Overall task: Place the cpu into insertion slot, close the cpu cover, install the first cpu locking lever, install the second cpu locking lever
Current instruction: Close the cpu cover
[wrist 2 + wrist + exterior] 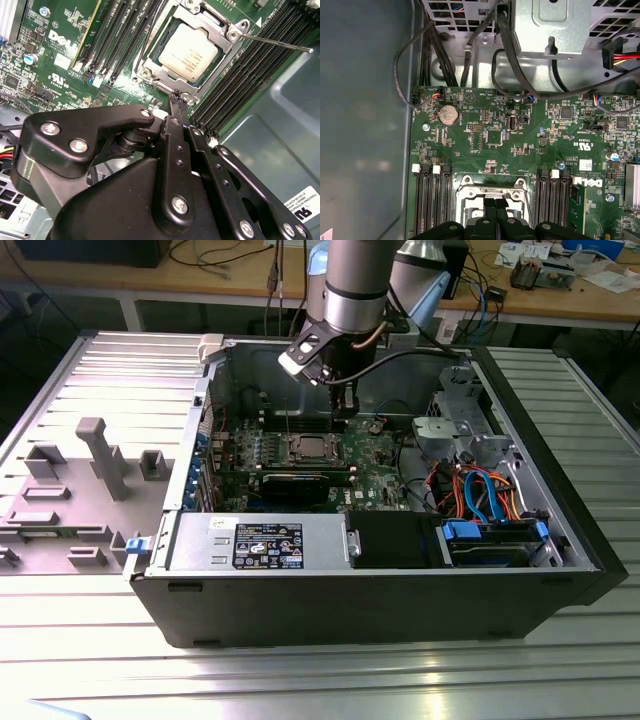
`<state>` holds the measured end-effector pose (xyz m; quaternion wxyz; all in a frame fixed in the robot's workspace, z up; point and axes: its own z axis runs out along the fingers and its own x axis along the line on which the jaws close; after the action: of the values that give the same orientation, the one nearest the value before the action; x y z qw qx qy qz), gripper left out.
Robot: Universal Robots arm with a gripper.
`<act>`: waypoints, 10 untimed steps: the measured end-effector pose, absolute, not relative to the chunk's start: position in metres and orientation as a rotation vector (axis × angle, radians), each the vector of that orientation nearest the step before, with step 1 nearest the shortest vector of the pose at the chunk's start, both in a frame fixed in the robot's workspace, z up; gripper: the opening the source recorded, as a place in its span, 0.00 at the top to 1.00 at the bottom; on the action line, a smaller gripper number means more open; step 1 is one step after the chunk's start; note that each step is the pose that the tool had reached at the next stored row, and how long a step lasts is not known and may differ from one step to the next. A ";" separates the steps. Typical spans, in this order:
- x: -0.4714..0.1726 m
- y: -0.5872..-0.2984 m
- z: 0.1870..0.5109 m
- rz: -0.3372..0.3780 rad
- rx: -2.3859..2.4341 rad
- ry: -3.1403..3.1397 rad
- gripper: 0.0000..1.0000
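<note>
The cpu (191, 47) lies flat in the insertion slot (305, 448), its silver-grey top showing. The cpu cover (226, 59) is down around it as a silver frame. One thin locking lever (280, 44) sticks out from a corner of the socket, clear of the frame. My gripper (176, 96) is shut with nothing between its fingers, its tips just beside the socket's near corner. In the exterior view the gripper (340, 412) hangs over the board to the socket's right. In the first wrist view the gripper (495, 204) points at the insertion slot (470, 186).
Black memory slots (107, 40) flank the socket on both sides. A graphics card (305, 483) lies in front of the socket, a power supply (255, 540) nearer still. Cable bundles (480, 490) and a drive cage (455, 435) fill the case's right side. Case walls enclose the board.
</note>
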<state>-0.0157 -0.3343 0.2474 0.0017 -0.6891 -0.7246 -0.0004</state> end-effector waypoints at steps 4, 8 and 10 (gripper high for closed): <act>-0.017 -0.336 0.247 -0.001 -2.163 -2.274 0.89; -0.018 -0.337 0.246 -0.001 -2.163 -2.274 0.89; -0.018 -0.338 0.246 -0.002 -2.163 -2.274 0.89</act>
<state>-0.0181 -0.3377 0.2460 0.0017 -0.6892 -0.7246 -0.0005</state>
